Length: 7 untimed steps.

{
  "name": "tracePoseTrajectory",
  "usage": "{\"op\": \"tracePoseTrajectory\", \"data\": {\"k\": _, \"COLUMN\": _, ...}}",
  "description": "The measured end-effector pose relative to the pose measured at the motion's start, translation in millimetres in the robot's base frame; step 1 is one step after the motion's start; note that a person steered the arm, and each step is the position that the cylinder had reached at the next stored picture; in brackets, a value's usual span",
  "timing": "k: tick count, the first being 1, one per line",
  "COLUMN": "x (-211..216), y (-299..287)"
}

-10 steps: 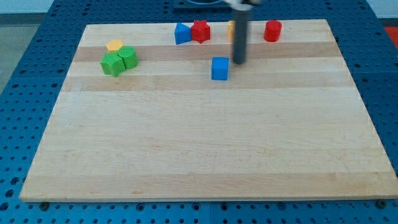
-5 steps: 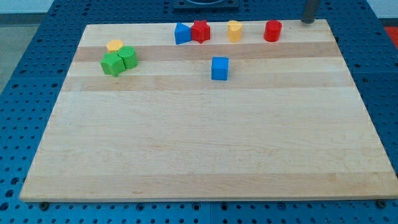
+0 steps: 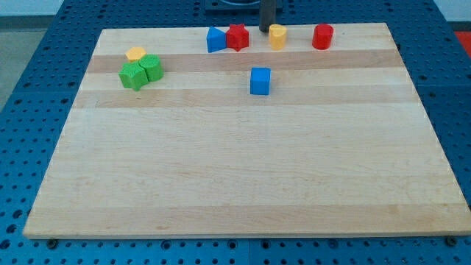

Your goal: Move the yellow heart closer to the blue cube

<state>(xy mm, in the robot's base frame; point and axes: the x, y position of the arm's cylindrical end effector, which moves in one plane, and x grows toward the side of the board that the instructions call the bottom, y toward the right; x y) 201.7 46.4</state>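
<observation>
Contact looks best on the far, top side of the yellow heart (image 3: 277, 36), a light, rigid block likely to slide or twist, lying above and right of the blue cube (image 3: 260, 81), with my tip (image 3: 263, 29) bare, just upper-left of it.

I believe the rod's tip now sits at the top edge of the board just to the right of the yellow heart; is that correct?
Not quite: the camera view shows my tip at the top edge of the board just to the left of the yellow heart, between it and the red star.
</observation>
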Motion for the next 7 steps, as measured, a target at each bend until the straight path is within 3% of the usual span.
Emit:
{"op": "tracePoseTrajectory", "data": {"k": 3, "x": 11.1, "y": 26.5}}
{"op": "tracePoseTrajectory", "data": {"k": 5, "x": 46.7, "y": 75.4}}
{"op": "tracePoseTrajectory", "data": {"k": 7, "x": 75.9, "y": 68.2}}
